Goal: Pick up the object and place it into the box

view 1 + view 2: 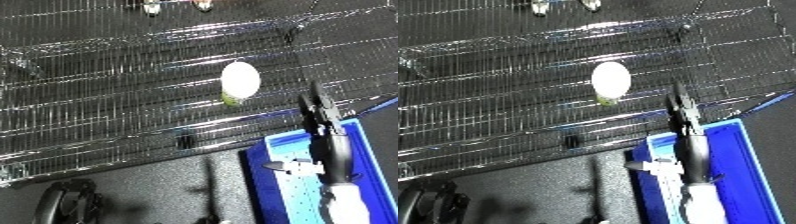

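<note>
The white object (240, 80) is seen lying near the wire shelf's (107, 100) middle, not yet picked up. The right hand (322, 112) is held above the blue bin (740, 150), fingers straight and pressed together. Reaching comes next.

Object (240, 80) lies on wire rack (107, 90), centre-right of frame. Bin (266, 175) lower right, below rack edge. Right hand (320, 112) above bin, right of object.

A wire-mesh shelf (115, 95) of shiny metal grid fills the upper and middle part of the frame, running edge to edge and tilted slightly. A white oval object (240, 80) with a greenish underside lies on it, right of centre.
</note>
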{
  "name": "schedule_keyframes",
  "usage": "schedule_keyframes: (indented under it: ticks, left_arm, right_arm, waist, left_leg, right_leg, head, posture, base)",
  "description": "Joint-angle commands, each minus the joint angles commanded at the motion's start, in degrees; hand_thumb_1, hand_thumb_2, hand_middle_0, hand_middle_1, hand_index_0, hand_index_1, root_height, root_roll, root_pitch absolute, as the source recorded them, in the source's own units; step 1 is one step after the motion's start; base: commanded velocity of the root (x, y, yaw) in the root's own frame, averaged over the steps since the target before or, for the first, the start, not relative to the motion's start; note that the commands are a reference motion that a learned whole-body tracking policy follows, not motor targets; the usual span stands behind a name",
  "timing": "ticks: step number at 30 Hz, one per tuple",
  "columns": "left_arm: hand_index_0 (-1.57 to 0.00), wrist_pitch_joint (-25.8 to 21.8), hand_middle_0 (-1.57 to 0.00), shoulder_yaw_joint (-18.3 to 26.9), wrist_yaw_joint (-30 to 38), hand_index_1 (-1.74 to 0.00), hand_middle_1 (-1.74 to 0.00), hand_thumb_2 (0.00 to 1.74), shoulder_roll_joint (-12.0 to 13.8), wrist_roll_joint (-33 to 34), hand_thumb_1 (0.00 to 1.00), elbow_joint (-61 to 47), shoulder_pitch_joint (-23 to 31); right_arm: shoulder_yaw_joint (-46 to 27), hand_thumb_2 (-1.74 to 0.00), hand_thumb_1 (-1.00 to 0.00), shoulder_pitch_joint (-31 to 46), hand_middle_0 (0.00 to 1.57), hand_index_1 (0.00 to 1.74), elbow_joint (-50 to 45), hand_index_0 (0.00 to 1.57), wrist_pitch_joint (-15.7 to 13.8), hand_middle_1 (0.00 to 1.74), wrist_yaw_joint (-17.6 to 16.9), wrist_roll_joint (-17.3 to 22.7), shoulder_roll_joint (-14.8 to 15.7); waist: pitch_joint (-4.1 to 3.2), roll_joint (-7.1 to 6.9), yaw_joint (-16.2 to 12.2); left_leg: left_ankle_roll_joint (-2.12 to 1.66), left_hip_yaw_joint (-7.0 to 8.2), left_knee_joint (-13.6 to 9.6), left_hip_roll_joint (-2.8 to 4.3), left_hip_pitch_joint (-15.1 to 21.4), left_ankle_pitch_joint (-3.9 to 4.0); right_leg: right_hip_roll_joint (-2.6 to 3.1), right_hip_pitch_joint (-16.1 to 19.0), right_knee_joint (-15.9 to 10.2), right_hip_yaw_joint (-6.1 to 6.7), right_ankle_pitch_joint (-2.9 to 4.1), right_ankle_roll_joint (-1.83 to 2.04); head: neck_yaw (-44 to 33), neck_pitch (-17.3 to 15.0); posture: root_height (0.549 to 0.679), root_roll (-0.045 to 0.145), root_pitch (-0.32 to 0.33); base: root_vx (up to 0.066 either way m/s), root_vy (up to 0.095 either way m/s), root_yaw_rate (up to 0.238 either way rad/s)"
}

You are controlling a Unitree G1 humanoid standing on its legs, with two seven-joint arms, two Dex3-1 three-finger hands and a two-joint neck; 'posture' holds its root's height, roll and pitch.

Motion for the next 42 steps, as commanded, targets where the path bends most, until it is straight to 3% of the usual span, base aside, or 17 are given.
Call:
schedule_keyframes:
  ticks: [18,33,42]
  left_arm:
    - [-1.57,1.1,-1.57,-0.7,0.8,-1.74,-1.74,1.74,1.6,1.2,1.0,-0.3,-4.5]
    - [-1.57,2.3,-1.57,-2.8,2.0,-1.74,-1.74,1.74,4.5,0.4,1.0,-0.9,-10.0]
    - [-1.57,3.0,-1.57,-3.7,3.0,-1.74,-1.74,1.74,5.6,-0.7,1.0,-1.9,-12.4]
  right_arm:
    - [1.3,0.0,0.0,-10.3,0.0,0.0,6.9,0.0,0.5,0.0,-1.6,1.3,-2.0]
    - [3.1,0.0,0.0,-21.9,0.0,0.0,15.8,0.0,-1.9,0.0,-3.4,5.9,-6.8]
    - [5.2,0.0,0.0,-27.1,0.0,0.0,18.0,0.0,-1.5,0.0,-3.6,7.3,-7.5]
  waist:
    - [0.0,1.41,0.8]
    - [0.0,3.17,2.2]
    - [0.0,3.96,3.1]
  left_leg:
    - [0.31,0.08,0.1,-0.43,-3.7,0.16]
    - [1.2,-0.32,-0.9,-1.47,-8.3,-0.13]
    - [1.56,-0.34,-0.6,-2.35,-12.2,-0.25]
  right_leg:
    - [0.04,-4.8,1.4,-0.33,0.28,-0.75]
    - [-0.2,-10.9,2.8,-1.32,0.03,-1.06]
    - [-0.09,-14.9,3.4,-2.39,0.02,-1.2]
  head:
    - [5.5,8.4]
    - [10.4,17.6]
    - [10.9,20.4]
  posture:
    - [0.619,0.062,-0.023]
    - [0.613,0.054,0.059]
    - [0.61,0.052,0.116]
  base:
    - [-0.024,0.0,0.022]
    - [-0.03,-0.012,0.023]
    - [-0.022,-0.012,0.01]
